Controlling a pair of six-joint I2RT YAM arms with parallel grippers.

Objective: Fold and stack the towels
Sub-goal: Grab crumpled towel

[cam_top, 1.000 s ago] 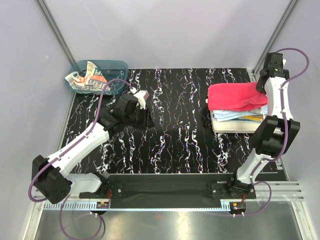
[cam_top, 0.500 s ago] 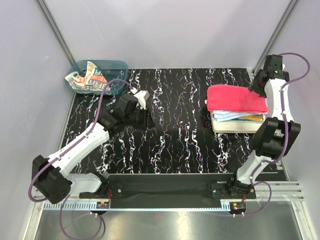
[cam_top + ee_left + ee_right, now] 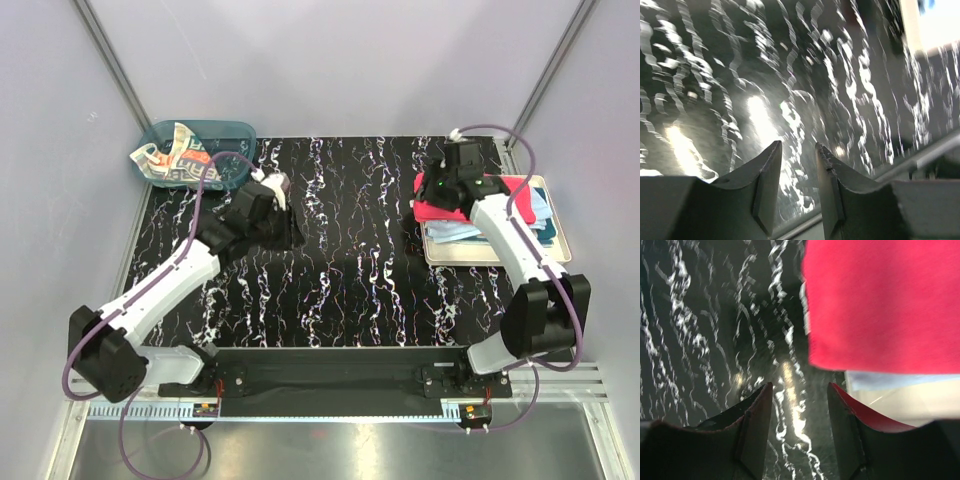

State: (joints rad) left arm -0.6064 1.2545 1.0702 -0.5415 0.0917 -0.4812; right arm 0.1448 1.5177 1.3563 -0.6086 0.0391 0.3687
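Near edge: rail (image 3: 330,372) with both arm bases bolted on. The left arm (image 3: 150,295) reaches up and right across the black, white-veined counter (image 3: 350,280). The left tool (image 3: 288,230) hangs over bare counter at left-centre, fingers parted by a narrow gap, nothing between them. Left wrist view agrees: only blurred counter under the fingers, with the cream tray (image 3: 935,22) as a bright blur at top right, well apart.

The right arm (image 3: 510,240) bends from its elbow at right and runs up and left over the tray (image 3: 500,258), hiding the middle of the towel stack in the top view. The right tool (image 3: 425,200) sits at the stack's left edge, pointing down over the counter just beside the tray. Its fingers stand moderately wide and hold nothing.

In the right wrist view the red-pink towel (image 3: 880,305) fills the upper right, folded flat on top of the stack, clear of both fingers. A light blue towel (image 3: 900,380) shows as a strip under it, and the tray's pale surface lies below that. In the top view the light blue towel also sticks out on the stack's right side.

Far left corner: translucent teal bin (image 3: 235,130) with a crumpled lettered towel (image 3: 178,155) inside, draped over its left rim. The left arm's purple cable (image 3: 205,175) loops across the bin's near side, partly blocking it.
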